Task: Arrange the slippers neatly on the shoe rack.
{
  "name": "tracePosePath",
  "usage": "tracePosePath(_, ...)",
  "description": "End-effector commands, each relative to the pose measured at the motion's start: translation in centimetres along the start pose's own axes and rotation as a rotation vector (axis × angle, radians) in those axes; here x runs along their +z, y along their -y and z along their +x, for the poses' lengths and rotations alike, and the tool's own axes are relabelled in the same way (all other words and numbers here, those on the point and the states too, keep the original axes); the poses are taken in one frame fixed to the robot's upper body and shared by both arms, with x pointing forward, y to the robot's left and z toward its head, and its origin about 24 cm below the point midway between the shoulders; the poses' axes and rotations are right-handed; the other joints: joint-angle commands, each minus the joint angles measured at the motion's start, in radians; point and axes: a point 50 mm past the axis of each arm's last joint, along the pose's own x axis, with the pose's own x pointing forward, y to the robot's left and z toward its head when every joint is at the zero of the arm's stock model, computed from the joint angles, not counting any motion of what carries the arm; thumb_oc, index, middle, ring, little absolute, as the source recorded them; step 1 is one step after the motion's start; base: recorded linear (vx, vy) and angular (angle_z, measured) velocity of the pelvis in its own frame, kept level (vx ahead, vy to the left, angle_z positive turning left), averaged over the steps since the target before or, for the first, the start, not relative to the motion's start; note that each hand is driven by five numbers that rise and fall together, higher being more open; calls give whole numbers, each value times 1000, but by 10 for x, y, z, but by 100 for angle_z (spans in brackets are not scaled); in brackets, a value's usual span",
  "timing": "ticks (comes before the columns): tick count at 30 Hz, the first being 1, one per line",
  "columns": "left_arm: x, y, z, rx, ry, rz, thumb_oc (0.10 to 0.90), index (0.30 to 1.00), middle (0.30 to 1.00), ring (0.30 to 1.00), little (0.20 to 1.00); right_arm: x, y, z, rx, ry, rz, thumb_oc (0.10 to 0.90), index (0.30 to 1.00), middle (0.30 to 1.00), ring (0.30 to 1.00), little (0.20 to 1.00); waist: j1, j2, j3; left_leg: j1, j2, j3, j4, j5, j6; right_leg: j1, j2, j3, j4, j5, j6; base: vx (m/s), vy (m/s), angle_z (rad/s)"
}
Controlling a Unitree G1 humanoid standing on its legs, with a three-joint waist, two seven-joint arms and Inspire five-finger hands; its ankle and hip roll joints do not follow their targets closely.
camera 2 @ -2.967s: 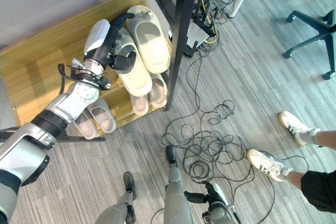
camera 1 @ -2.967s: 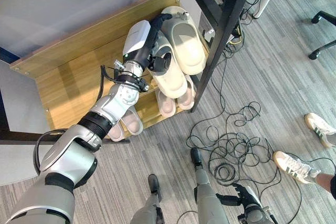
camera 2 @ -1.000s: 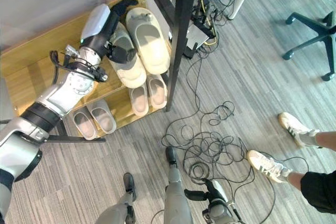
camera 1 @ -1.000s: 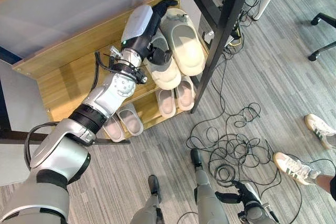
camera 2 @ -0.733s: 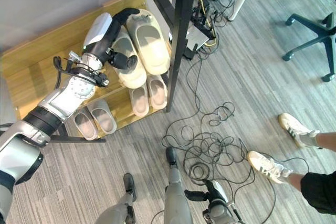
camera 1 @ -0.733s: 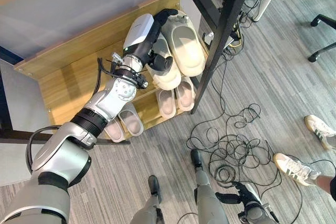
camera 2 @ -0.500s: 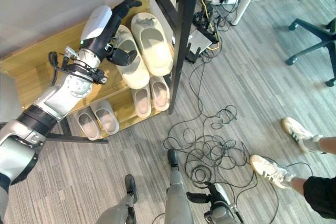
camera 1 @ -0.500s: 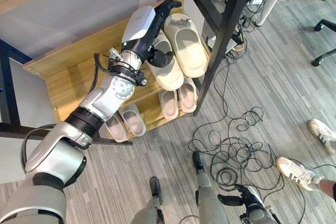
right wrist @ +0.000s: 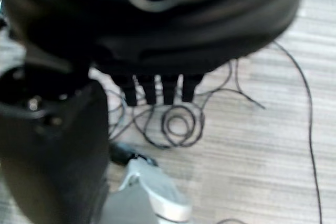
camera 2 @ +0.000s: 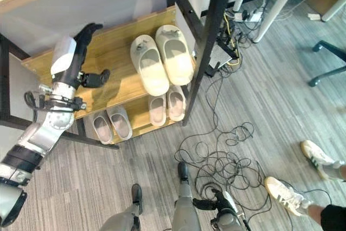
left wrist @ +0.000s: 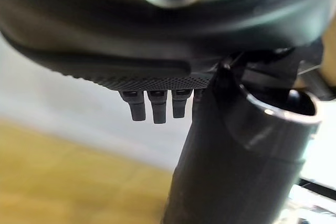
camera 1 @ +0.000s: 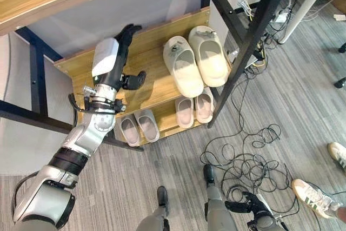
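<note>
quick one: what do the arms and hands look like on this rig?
Left arm: silver-grey segmented shells with black bands at the joints and thin black cables looped at the wrist. The left hand has a pale grey-white back plate and dark fingers and thumb. The right hand, low in the head view, has dark fingers and a pale back plate, with a grey forearm.

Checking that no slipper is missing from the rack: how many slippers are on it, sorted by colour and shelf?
Cream slippers, upper shelf: 2
Pinkish slippers, lower shelf: 2
Grey slippers, lower shelf: 2
Total: 6, in three side-by-side pairs on the shoe rack. The left robot hand holds none.
</note>
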Motion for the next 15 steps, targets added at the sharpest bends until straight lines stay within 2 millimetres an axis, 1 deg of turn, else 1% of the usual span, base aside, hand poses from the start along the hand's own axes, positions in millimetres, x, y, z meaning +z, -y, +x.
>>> tracePosePath(1, 25, -48, 33, 249, 79, -160, 800, 900, 900, 900, 900, -18, 7, -3, -17, -46, -29, 800, 900, 900, 900, 900, -9, 8, -23, -117, -22, -66, 76, -111, 53, 42, -38, -43, 81, -254, 62, 0, 0, 0)
tracePosePath(2, 25, -48, 33, 249, 79, -160, 800, 900, 900, 900, 900, -18, 7, -3, -17, -46, -29, 800, 900, 900, 900, 900, -9, 8, -23, -117, -22, -66, 76, -111, 53, 42, -38, -43, 81, -254, 62, 0, 0, 0)
tracePosePath(3, 19, -36, 28, 218, 31, -253, 800, 900, 900, 900, 900, -19, 5, -4, -10, -51, -34, 800, 900, 900, 900, 900, -12, 5, -27, -117, -21, -65, 76, -111, 54, 42, -39, -43, 81, -253, 61, 0, 0, 0)
tracePosePath(4, 15, -24, 24, 181, 1, -308, 800, 900, 900, 900, 900, -19, 4, -4, -6, -49, -42, 800, 900, 900, 900, 900, -13, 1, -31, -116, -21, -63, 75, -112, 55, 41, -40, -42, 82, -253, 61, 0, 0, 0)
tracePosePath(5, 15, -24, 23, 181, 0, -308, 800, 900, 900, 900, 900, -19, 4, -4, -6, -49, -43, 800, 900, 900, 900, 900, -13, 1, -31, -116, -21, -62, 75, -112, 55, 41, -40, -42, 82, -253, 61, 0, 0, 0)
tracePosePath(6, 16, -10, 19, 149, -29, -390, 800, 900, 900, 900, 900, -19, 2, -4, -1, -50, -50, 800, 900, 900, 900, 900, -16, -3, -35, -114, -21, -62, 74, -112, 57, 41, -41, -41, 83, -252, 62, 11, 7, -3)
tracePosePath(7, 16, -10, 19, 149, -29, -391, 800, 900, 900, 900, 900, -19, 2, -4, -1, -50, -50, 800, 900, 900, 900, 900, -15, -3, -35, -114, -21, -62, 74, -112, 57, 41, -41, -41, 83, -252, 62, 0, 0, 0)
tracePosePath(9, 15, 6, 13, 105, -71, -468, 800, 900, 900, 900, 900, -18, 0, -4, 2, -49, -56, 800, 900, 900, 900, 900, -18, -5, -38, -114, -21, -61, 73, -112, 58, 40, -41, -41, 84, -252, 62, 3, 4, -2)
tracePosePath(12, 14, 22, 7, 53, -107, -534, 800, 900, 900, 900, 900, -19, -1, -5, 0, -51, -62, 800, 900, 900, 900, 900, -20, -6, -40, -112, -21, -59, 72, -113, 60, 39, -41, -40, 84, -251, 62, 0, 0, 0)
tracePosePath(13, 17, 32, 5, 28, -128, -591, 800, 900, 900, 900, 900, -19, -2, -5, 2, -52, -64, 800, 900, 900, 900, 900, -25, -6, -41, -111, -22, -57, 72, -113, 60, 39, -42, -39, 85, -251, 61, 0, 0, 0)
tracePosePath(14, 17, 32, 5, 28, -128, -591, 800, 900, 900, 900, 900, -19, -2, -5, 2, -52, -64, 800, 900, 900, 900, 900, -25, -6, -41, -111, -22, -57, 72, -113, 60, 39, -42, -39, 85, -251, 61, 0, 0, 0)
tracePosePath(15, 20, 38, 4, 11, -132, -617, 800, 900, 900, 900, 900, -19, -2, -5, 2, -53, -65, 800, 900, 900, 900, 900, -26, -7, -42, -111, -22, -57, 72, -113, 61, 40, -42, -39, 85, -251, 61, 0, 0, 0)
